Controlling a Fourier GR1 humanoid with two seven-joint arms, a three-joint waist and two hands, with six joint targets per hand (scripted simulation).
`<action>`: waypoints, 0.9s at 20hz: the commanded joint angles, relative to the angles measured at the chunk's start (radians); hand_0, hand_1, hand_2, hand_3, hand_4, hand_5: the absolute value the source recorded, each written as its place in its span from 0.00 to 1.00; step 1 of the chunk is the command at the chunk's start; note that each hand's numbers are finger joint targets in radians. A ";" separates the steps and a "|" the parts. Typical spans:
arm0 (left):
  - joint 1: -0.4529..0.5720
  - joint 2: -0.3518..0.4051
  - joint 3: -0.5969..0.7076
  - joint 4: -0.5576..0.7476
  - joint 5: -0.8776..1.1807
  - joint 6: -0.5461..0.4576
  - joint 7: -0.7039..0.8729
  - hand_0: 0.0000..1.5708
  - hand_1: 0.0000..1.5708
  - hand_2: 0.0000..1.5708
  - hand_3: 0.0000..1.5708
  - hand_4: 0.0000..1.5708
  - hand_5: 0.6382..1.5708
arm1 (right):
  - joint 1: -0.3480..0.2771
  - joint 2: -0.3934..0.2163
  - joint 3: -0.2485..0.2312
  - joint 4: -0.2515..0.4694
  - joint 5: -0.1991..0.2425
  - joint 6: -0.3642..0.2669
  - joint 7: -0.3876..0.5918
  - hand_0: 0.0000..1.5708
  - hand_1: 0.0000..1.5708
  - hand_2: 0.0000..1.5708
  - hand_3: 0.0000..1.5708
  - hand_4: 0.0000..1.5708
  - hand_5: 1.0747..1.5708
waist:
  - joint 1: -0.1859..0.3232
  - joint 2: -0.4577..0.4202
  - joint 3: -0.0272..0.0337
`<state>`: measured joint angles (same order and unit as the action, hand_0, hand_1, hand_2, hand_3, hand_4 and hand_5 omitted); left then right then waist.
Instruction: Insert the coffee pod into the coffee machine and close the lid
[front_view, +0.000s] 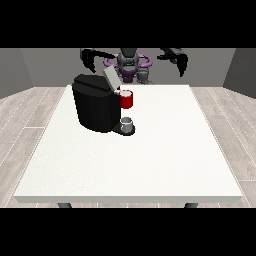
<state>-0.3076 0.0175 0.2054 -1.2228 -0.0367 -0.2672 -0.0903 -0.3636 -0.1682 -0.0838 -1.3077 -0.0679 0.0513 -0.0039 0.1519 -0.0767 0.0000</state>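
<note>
Closest to me, a small grey cup (128, 123) sits on the coffee machine (95, 106)'s base. Just above it is the red pod holder (127, 100), with the grey lid (111, 78) tilted up behind. Both hands hang raised, well behind the machine: fingers curl downward around nothing on the hand at the view's left (90, 57) and the hand at the view's right (180, 62). All stands on the white table (150, 160).
</note>
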 joint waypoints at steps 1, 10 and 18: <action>0.033 0.018 -0.016 -0.092 0.018 0.023 0.030 0.00 0.00 0.00 0.00 0.00 1.00 | -0.074 0.013 -0.001 0.055 0.001 0.011 -0.015 0.00 0.00 0.00 0.00 0.00 1.00 | -0.022 0.048 0.0001; 0.081 0.103 0.028 -0.120 0.075 -0.009 -0.012 0.00 0.00 0.00 0.00 0.00 1.00 | -0.141 0.027 0.020 0.117 0.049 -0.004 -0.009 0.00 0.00 0.00 0.00 0.00 1.00 | -0.047 0.095 -0.0001; 0.067 0.104 0.005 -0.179 0.099 0.029 0.061 0.00 0.00 0.00 0.00 0.00 1.00 | -0.197 0.037 0.022 0.191 0.079 -0.001 -0.026 0.00 0.00 0.00 0.00 0.00 1.00 | -0.045 0.095 0.0000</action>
<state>-0.2461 0.0948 0.2043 -1.3742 0.0398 -0.2354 -0.0654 -0.5457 -0.1430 -0.0605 -1.1519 0.0027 0.0557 -0.0391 0.1081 0.0242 -0.0024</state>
